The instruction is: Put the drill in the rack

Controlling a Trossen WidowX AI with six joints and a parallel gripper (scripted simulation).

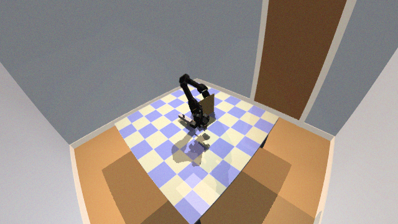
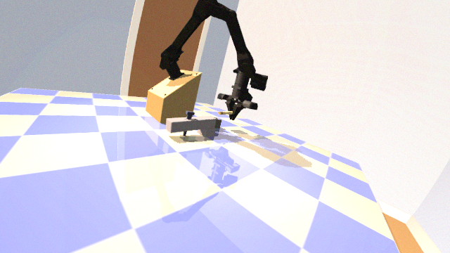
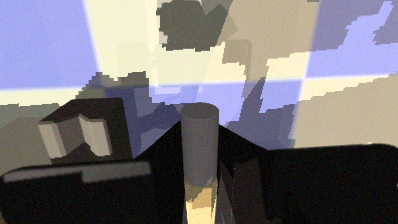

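Exterior view, left to right: a tan block [image 2: 174, 96] stands on the checkered bench [image 2: 70, 147] and carries the arm's base. Just right and nearer lies the grey block [image 2: 191, 126], a small dark key [image 2: 190, 114] upright on its top. Right of the grey block, raised off the bench, the pincer [image 2: 235, 112] is closed narrowly on the drill [image 2: 225, 112], which projects leftward from its jaws, level, apart from the grey block.

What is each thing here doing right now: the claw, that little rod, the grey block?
tool: shut on the drill, raised above the table.
drill: pulled out of the grey block, held roughly level in the air.
grey block: resting on the checkered table, with no drill in it.
key: sticking up from the block's top.
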